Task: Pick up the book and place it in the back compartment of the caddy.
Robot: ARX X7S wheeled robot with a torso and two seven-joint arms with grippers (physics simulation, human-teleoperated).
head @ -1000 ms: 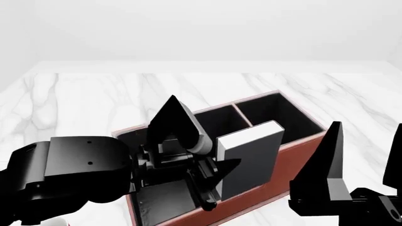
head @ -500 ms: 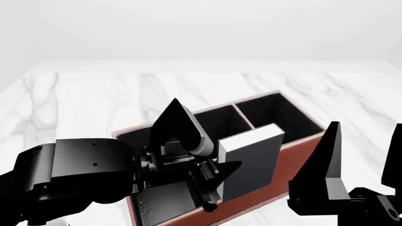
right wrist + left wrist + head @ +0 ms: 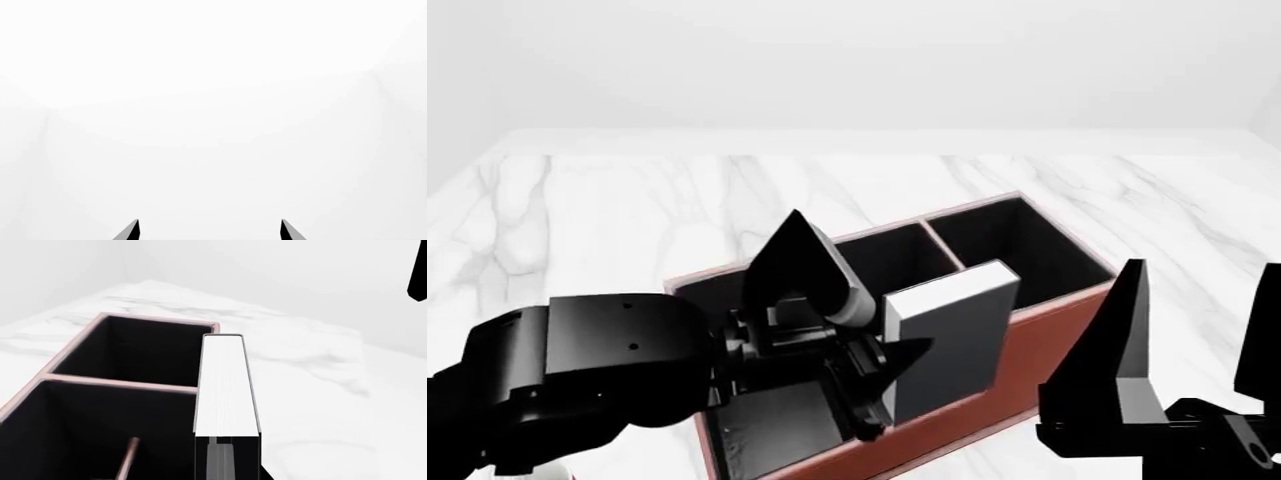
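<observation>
Left claw (image 3: pixel 874 385) pinching the book (image 3: pixel 950 335) upright over the caddy (image 3: pixel 1034 325)'s near wall; lowered like that, I reckon it'll catch the rim and miss the back compartment (image 3: pixel 881 262).

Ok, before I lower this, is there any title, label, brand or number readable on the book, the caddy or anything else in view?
None: no text, label, number or sign shows in any view.
The book, held in the left gripper: plain black cover and blank white page edges.
The caddy: plain reddish-brown walls with black lining, no brand mark.
The marble tabletop: only grey veining.
The right gripper: plain black, jaws apart, unmarked.
</observation>
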